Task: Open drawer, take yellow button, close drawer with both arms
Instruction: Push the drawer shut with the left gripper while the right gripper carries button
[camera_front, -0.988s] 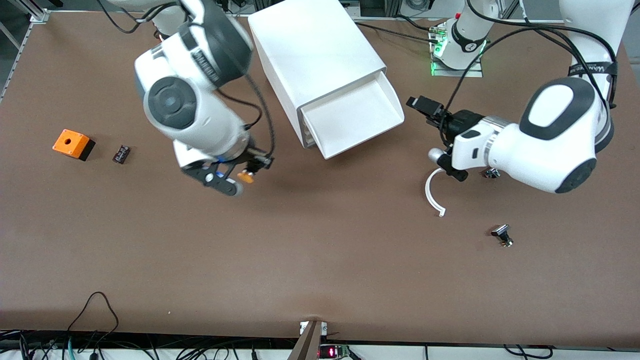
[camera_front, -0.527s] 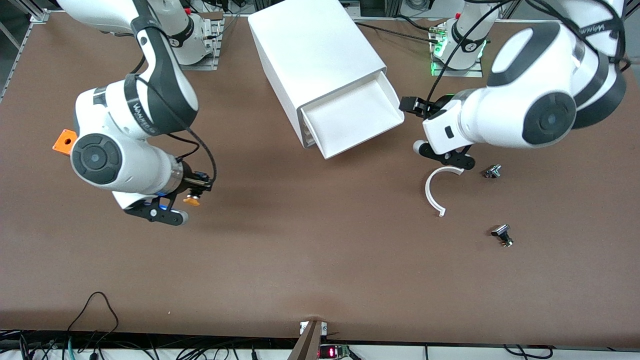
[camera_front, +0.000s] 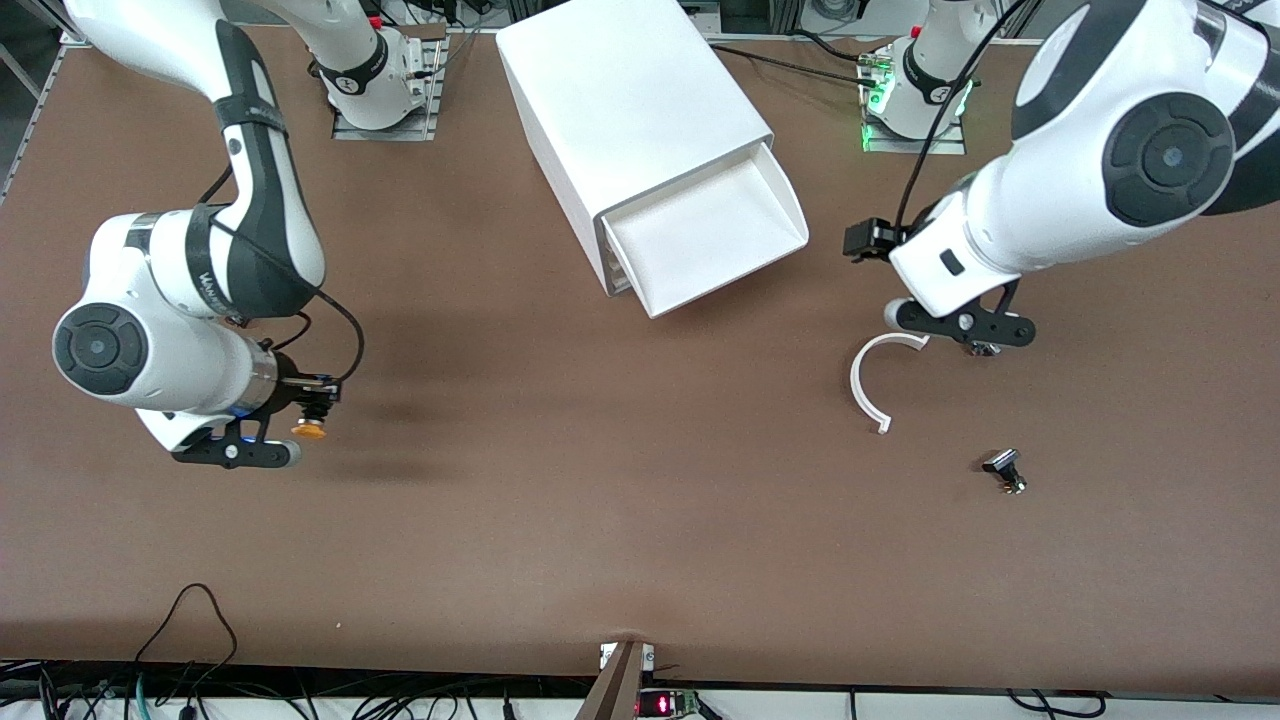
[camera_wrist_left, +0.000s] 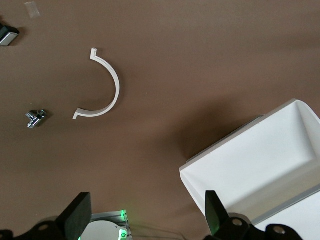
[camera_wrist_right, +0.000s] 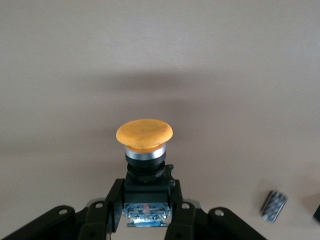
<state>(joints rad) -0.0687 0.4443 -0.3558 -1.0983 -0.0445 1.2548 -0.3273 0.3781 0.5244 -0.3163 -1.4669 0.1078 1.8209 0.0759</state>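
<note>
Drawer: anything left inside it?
The open drawer shows only bare white floor in the front and left wrist views. Its inner end, under the cabinet, is covered. The button is in the right gripper.

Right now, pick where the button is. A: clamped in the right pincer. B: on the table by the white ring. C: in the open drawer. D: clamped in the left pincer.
A: the right pincer is shut on the button, orange cap sticking out, held over bare table toward the right arm's end.
</note>
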